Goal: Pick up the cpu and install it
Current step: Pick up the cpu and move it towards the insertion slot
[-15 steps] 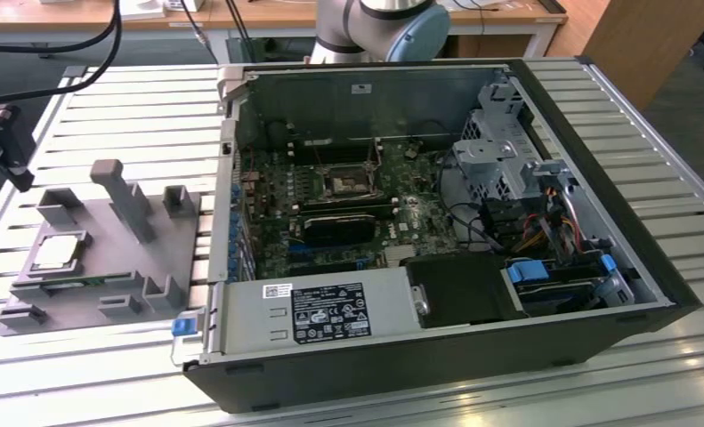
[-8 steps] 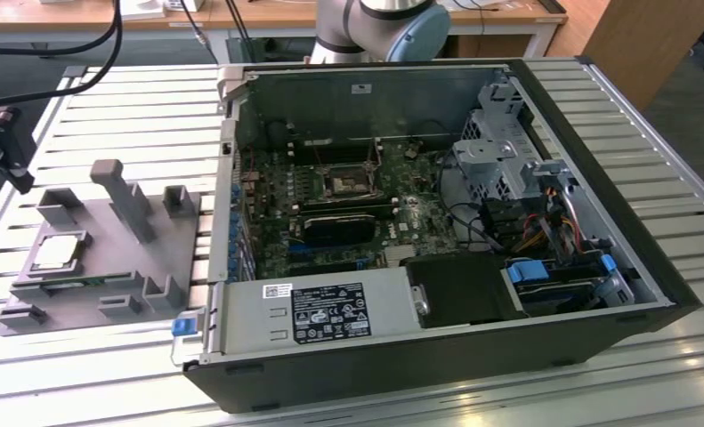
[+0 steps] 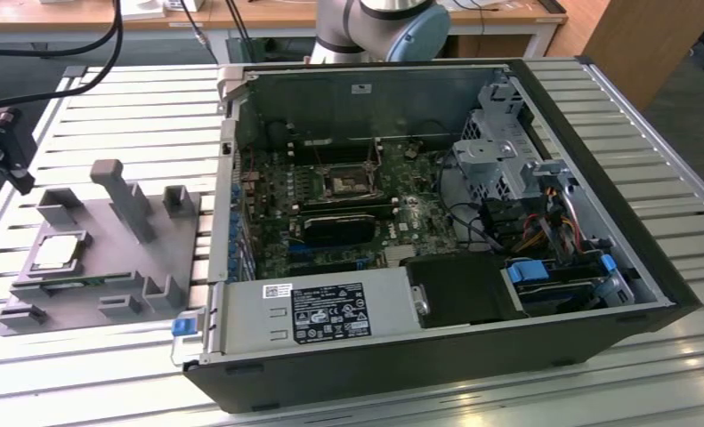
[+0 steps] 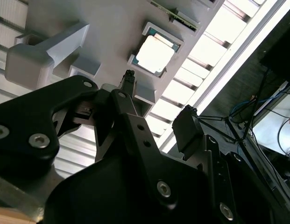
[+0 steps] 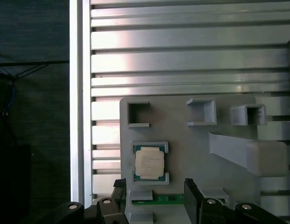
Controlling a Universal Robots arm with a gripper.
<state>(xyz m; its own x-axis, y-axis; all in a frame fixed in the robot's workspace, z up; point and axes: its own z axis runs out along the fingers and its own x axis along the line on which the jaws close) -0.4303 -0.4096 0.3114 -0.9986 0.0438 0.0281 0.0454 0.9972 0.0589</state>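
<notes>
The gripper (image 5: pixel 155 189), fingers apart and empty, hovers near the cpu (image 5: pixel 149 163); misaligned closing could jam against the grey holder (image 5: pixel 182 135).

In the first wrist view the picture's edge is cutting off the tool (image 5: pixel 153 186) behind its fingertips, and also the grey holder block (image 5: pixel 191 158). In the second wrist view glare is washing out the cpu (image 4: pixel 155 54), and the tool's body is hiding part of the block. In the exterior view the arm (image 3: pixel 382 27) is being cropped, and the socket (image 3: pixel 349 184) is perhaps showing too small to read.
</notes>
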